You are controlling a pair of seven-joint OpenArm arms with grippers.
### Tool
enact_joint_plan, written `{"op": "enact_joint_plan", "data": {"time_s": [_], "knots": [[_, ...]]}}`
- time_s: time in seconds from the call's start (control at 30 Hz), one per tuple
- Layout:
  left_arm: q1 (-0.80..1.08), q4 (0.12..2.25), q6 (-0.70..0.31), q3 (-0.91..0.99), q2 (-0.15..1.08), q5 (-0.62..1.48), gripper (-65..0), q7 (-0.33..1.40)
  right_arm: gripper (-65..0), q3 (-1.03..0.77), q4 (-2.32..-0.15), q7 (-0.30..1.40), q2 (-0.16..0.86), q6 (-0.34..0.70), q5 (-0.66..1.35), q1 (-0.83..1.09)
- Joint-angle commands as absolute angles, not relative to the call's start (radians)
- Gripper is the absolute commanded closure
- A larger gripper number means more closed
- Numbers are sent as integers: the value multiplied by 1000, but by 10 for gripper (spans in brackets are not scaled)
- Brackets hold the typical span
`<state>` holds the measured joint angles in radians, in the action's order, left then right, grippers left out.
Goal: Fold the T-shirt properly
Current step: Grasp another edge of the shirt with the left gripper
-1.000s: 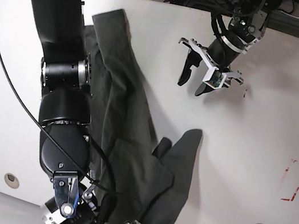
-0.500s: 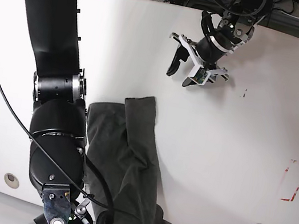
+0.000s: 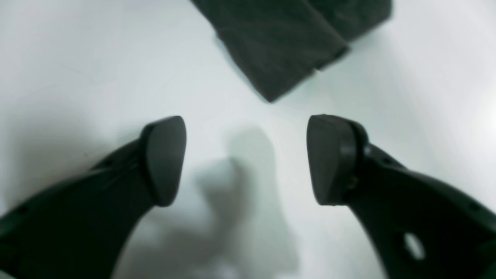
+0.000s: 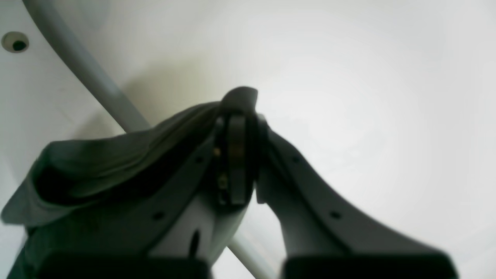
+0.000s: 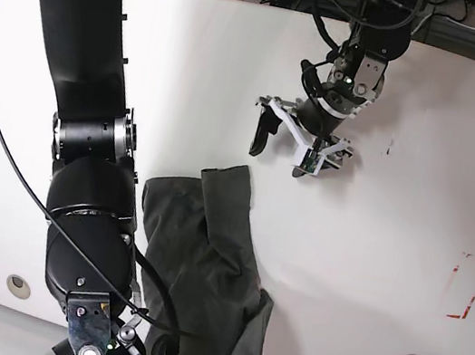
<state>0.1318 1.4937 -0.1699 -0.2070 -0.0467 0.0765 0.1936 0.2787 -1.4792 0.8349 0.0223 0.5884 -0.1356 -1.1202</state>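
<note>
Right gripper (image 4: pixel 238 116) clamping T-shirt (image 5: pixel 204 264) (bunched), left gripper (image 5: pixel 285 146) agape over table (image 5: pixel 396 215)

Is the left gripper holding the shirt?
No, the left gripper is open over the bare table, with the T-shirt lying apart.

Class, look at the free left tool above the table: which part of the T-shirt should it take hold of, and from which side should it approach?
Probably the far corner of the T-shirt, coming down from above. That corner lies flat on the table just ahead of the open left tool, while the right tool is shut on the opposite end.
</note>
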Motion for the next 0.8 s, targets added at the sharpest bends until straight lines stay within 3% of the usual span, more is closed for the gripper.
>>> {"op": "enact_joint_plan", "data": {"time_s": [0.0,0.63,0.73,0.77], "knots": [[93,1472,-179,-220,-71,85,-506,168,0,271,-1492,808,21,579,-142,-1164],[-193,1064,-183,-254,-157,85,-504,168,0,268,-1495,808,25,579,-142,-1141],[-216,1024,-183,-286,-157,85,-431,168,0,268,-1495,808,25,579,-142,-1141],[-220,1010,-183,-292,-157,85,-369,168,0,268,-1495,808,25,579,-142,-1141]]}}
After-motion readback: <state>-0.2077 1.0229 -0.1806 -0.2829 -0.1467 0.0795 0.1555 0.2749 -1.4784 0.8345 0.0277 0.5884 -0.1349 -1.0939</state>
